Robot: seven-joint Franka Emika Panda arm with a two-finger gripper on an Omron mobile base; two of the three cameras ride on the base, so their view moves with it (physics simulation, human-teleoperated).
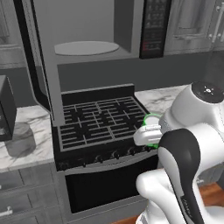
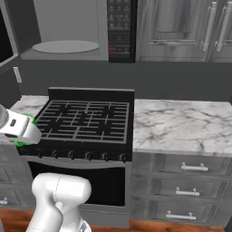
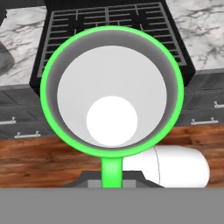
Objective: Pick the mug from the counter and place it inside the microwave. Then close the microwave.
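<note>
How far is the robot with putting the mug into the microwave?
Done: the mug is off the counter, gripped by its handle in the shut gripper and carried in front of the stove. In hand: bringing it toward the microwave, whose door stands open over a bare turntable. Left: setting the mug inside, letting go, and closing the door.

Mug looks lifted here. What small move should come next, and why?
Probably raise the mug toward the open microwave. The tool is shut on it, holding it in front of the stove, well below the cavity. The door stands open and the turntable is bare, so lifting up and inward seems the natural step.
</note>
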